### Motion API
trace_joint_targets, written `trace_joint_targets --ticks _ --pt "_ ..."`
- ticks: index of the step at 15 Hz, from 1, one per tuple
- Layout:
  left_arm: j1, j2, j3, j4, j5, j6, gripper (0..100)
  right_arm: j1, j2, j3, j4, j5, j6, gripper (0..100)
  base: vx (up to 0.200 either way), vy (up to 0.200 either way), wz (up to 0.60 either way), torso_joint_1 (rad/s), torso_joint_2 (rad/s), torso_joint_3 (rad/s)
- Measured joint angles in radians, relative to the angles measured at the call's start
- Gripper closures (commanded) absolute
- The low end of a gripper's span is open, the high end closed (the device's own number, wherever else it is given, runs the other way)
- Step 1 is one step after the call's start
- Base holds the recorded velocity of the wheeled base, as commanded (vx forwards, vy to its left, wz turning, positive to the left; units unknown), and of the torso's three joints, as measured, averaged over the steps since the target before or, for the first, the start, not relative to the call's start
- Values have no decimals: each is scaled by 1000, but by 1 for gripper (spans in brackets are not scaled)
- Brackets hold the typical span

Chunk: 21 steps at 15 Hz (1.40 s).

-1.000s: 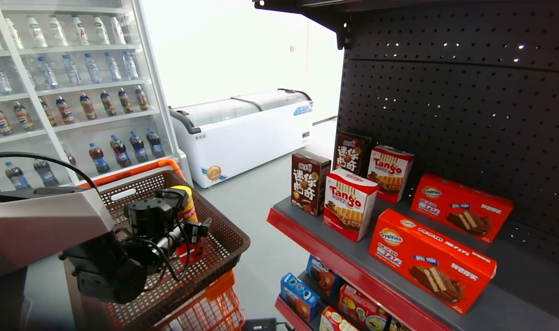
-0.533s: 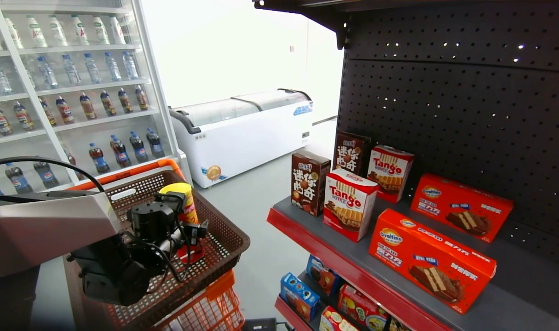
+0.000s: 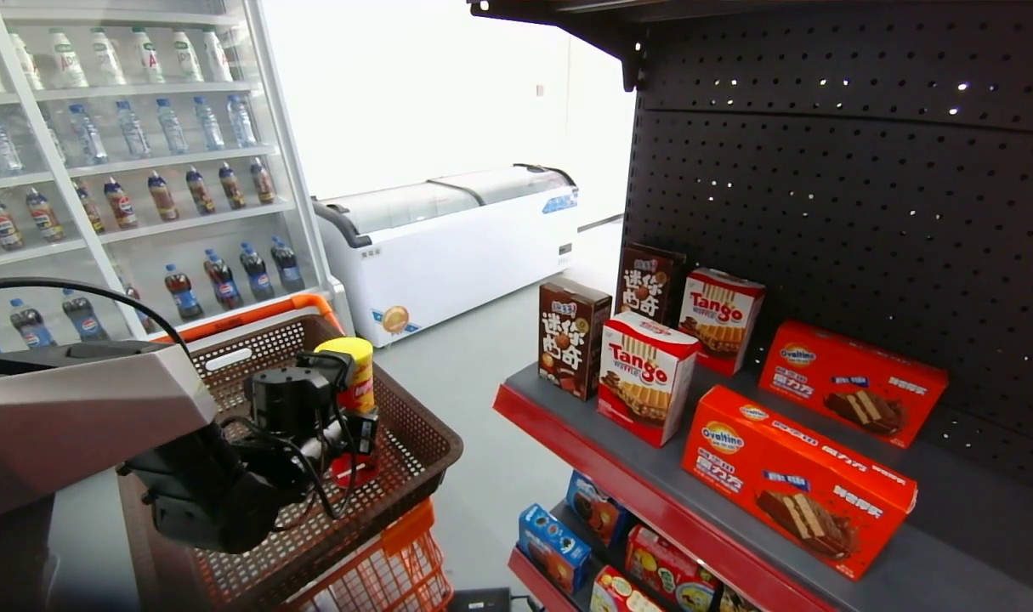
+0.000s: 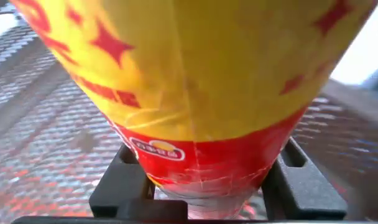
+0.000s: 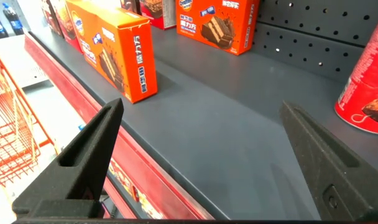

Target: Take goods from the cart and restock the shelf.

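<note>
My left claw [image 3: 356,425] is clamped on one yellow-red canister [image 3: 356,365] in the cart basket [image 3: 418,438], its middle hidden. My right claw [image 5: 201,162] is apart over the shelf [image 5: 226,124]. Six boxes [image 3: 648,374] counted.

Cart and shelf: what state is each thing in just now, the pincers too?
Can: upright in the basket, gripped low down.
Left pincer: shut on the can.
Right pincer: open, empty, over the shelf.
Wafer boxes: upright, closed.
Orange boxes: standing on long sides, closed.
Freezer: lids shut.
</note>
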Motion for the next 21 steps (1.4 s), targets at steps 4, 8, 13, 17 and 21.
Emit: trace_joint_targets --ticks 4,8,13,17,21 --pt "-56 -102 -64 159 -131 -6 100 0 0 0 0 0 0 0 0 0 0 0 0 0" --pt "-109 -262 -124 353 -299 -3 100 0 0 0 0 0 0 0 0 0 0 0 0 0" --pt "-130 -429 -92 415 -576 -8 100 -1 0 0 0 0 0 0 0 0 0 0 0 0" --pt "-140 -509 -45 395 -688 -7 100 0 0 0 0 0 0 0 0 0 0 0 0 0" --pt "-243 -605 4 373 -690 -72 100 0 0 0 0 0 0 0 0 0 0 0 0 0"
